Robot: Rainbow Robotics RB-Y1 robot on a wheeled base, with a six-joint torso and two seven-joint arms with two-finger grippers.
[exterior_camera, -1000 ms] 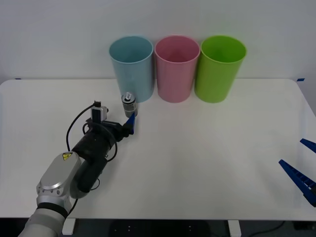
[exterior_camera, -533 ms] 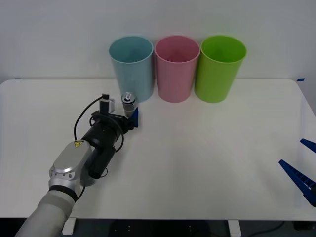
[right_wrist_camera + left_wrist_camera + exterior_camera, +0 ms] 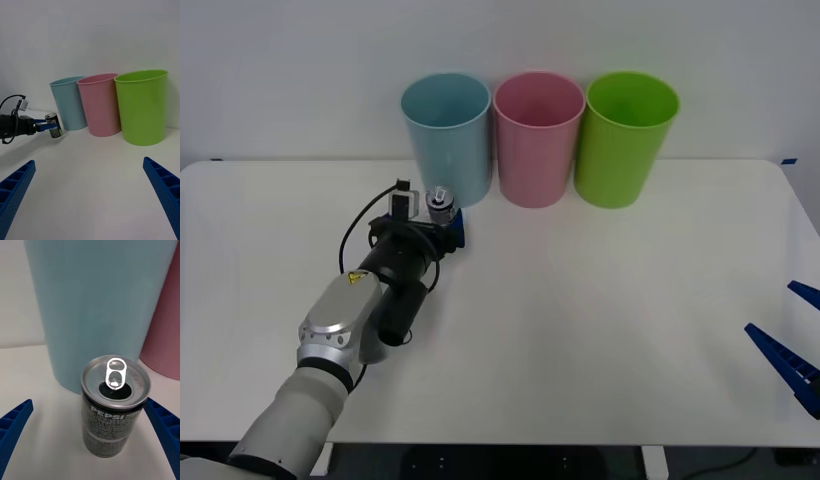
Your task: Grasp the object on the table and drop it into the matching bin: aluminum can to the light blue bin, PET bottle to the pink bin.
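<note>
can between open fingers, bin wall close behind

while the aluminum can (image 3: 114, 407) stands upright on the table (image 3: 600, 300) between the left gripper (image 3: 442, 232) fingers, those fingers are spread wide and not touching it. just beyond the gripper rises the light blue bin (image 3: 448, 135), with the pink bin (image 3: 538, 135) beside it. as i judge it, an uneven close could tip the opened can or push it against the bin wall; a forward push could nudge the bin itself. the right gripper (image 3: 90, 195) waits open, well apart.
</note>
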